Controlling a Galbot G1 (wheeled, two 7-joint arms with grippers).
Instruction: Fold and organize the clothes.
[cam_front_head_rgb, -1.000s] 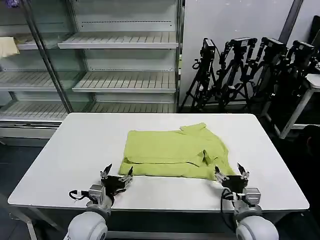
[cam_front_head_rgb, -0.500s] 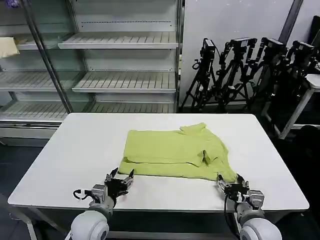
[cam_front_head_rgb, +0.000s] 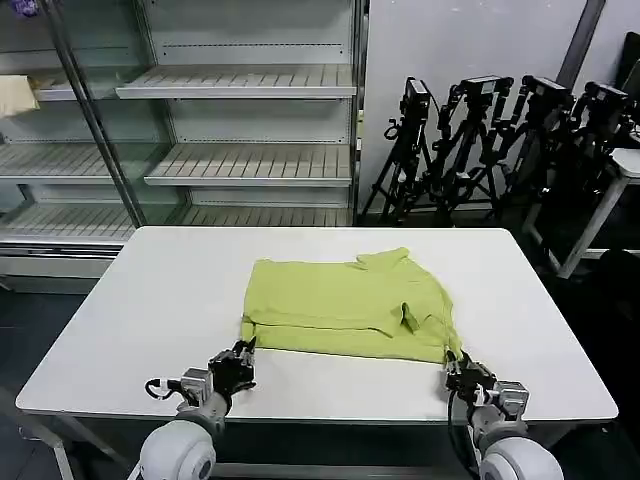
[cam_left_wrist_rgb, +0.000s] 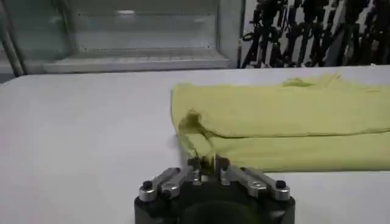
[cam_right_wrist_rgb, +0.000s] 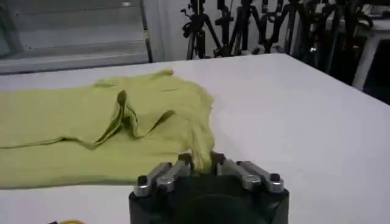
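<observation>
The clothes are one lime yellow-green T-shirt (cam_front_head_rgb: 345, 305), lying part-folded on the white table (cam_front_head_rgb: 150, 300) with a loose flap near its right side. My left gripper (cam_front_head_rgb: 240, 362) sits at the shirt's near left corner, and in the left wrist view this gripper (cam_left_wrist_rgb: 206, 164) is shut on the shirt (cam_left_wrist_rgb: 286, 115) hem. At the near right corner my right gripper (cam_front_head_rgb: 462, 372) is also closed; the right wrist view shows the right gripper (cam_right_wrist_rgb: 201, 161) pinching a bunched bit of the shirt (cam_right_wrist_rgb: 91, 122).
Glass-fronted shelving (cam_front_head_rgb: 240, 150) stands behind the table, with a pale cream cloth (cam_front_head_rgb: 15, 95) on a left shelf. Camera tripods (cam_front_head_rgb: 500, 140) crowd the back right. Bare table surface lies on both sides of the shirt.
Both grippers went from open to shut on the shirt's near corners and drew back a little toward the table's near edge. The near hem shifted slightly with them.
</observation>
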